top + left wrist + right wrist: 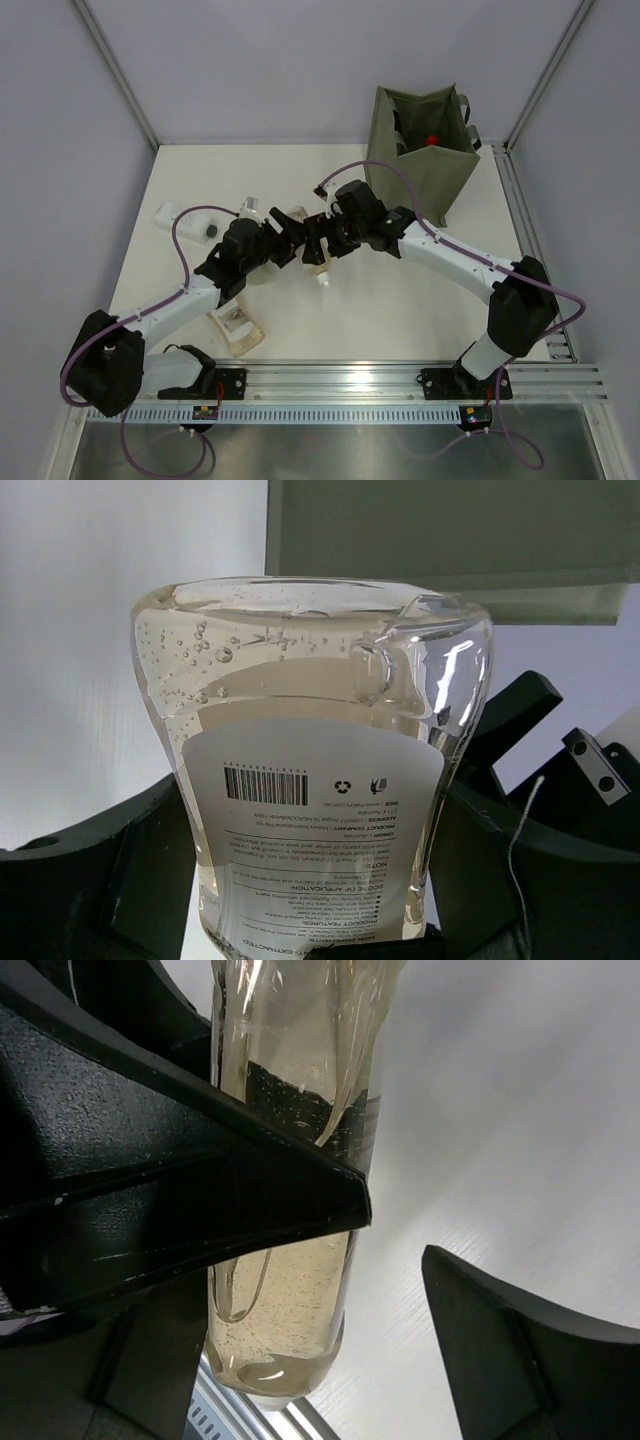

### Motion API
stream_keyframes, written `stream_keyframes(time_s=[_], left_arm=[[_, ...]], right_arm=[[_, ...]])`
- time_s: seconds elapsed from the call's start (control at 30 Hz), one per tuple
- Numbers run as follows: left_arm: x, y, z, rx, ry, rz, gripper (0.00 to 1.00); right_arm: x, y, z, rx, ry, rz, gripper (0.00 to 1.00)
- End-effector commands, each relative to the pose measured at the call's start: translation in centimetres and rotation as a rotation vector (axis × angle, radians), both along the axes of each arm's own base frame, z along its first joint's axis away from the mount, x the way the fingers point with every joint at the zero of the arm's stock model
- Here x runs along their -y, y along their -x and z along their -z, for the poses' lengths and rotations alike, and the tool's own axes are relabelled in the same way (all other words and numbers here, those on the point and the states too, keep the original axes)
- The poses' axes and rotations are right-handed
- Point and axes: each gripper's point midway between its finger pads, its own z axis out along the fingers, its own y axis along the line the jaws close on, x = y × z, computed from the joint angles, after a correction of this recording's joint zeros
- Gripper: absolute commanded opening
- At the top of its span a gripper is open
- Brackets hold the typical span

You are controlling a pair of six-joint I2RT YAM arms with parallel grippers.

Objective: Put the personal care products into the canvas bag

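Near centre, the left arm [170,310] stretches inward, fingers [100,880] gripping a pouch [310,730].

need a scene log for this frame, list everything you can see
clear amber-liquid pouch with white label: 1, amber, held off the table, centre
second clear amber pouch: 1, amber, lying flat, near left of table
flat white bottle: 1, white, far left of table
small whitish item: 1, half hidden beside the white bottle, cannot identify
red-capped item: 1, only the red cap shows, inside the bag
olive-green canvas bag: 1, olive, upright and open, far right
white table: 1, white
left gripper: 1, black, shut on the held pouch
right gripper: 1, black, open around the same pouch
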Motion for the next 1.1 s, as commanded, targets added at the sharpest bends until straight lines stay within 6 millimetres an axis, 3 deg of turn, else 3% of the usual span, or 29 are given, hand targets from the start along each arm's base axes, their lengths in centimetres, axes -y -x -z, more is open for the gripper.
stream_keyframes(time_s=[0.0,0.17,0.27,0.37,0.43,0.47,0.5,0.53,0.57,0.63,0.7,0.77,0.8,1.07], left_arm=[[2.0,-0.6,-10.1,0.225,0.276,0.049,0.00],[2.2,-0.7,-11.2,0.211,0.416,0.026,0.00],[2.5,-0.9,-11.6,0.208,0.459,0.029,0.00],[2.9,-0.9,-12.3,0.224,0.492,0.045,0.02],[3.0,-0.8,-12.6,0.229,0.502,0.054,0.14],[3.0,-0.7,-12.8,0.231,0.504,0.059,0.32],[3.1,-0.6,-12.8,0.231,0.503,0.066,0.39],[3.1,-0.5,-12.8,0.232,0.499,0.069,0.46],[3.2,-0.3,-12.8,0.239,0.488,0.082,0.61],[3.3,-0.1,-12.7,0.245,0.472,0.099,0.70],[3.5,0.1,-12.3,0.245,0.449,0.114,0.81],[3.5,0.2,-12.0,0.255,0.427,0.127,0.88],[3.6,0.2,-11.9,0.253,0.409,0.132,0.99],[2.5,-0.9,-12.2,0.282,0.245,0.122,0.99]], right_arm=[[-0.5,-1.6,-1.6,0.063,-0.005,0.029,0.87],[-1.0,-1.4,-1.3,0.057,-0.005,-0.002,0.75],[-1.4,-1.0,-1.4,0.052,-0.013,-0.052,0.62],[-1.3,-0.6,-1.4,0.079,-0.002,-0.127,0.39],[-0.9,0.0,-1.7,0.100,-0.007,-0.180,0.19],[-0.5,-0.2,-2.0,0.106,-0.015,-0.191,0.12],[0.0,-0.2,-2.6,0.110,-0.028,-0.198,0.00],[0.2,0.1,-3.2,0.101,-0.060,-0.227,0.00],[1.3,-0.9,-3.5,0.093,-0.081,-0.206,0.00],[1.9,-0.6,-5.3,0.066,-0.175,-0.252,0.00],[3.5,-1.5,-6.4,0.056,-0.234,-0.247,0.00],[3.9,-0.8,-7.6,0.028,-0.312,-0.299,0.00],[4.5,-1.0,-8.2,0.034,-0.329,-0.296,0.00],[5.3,0.7,-10.5,0.035,-0.418,-0.360,0.00]])
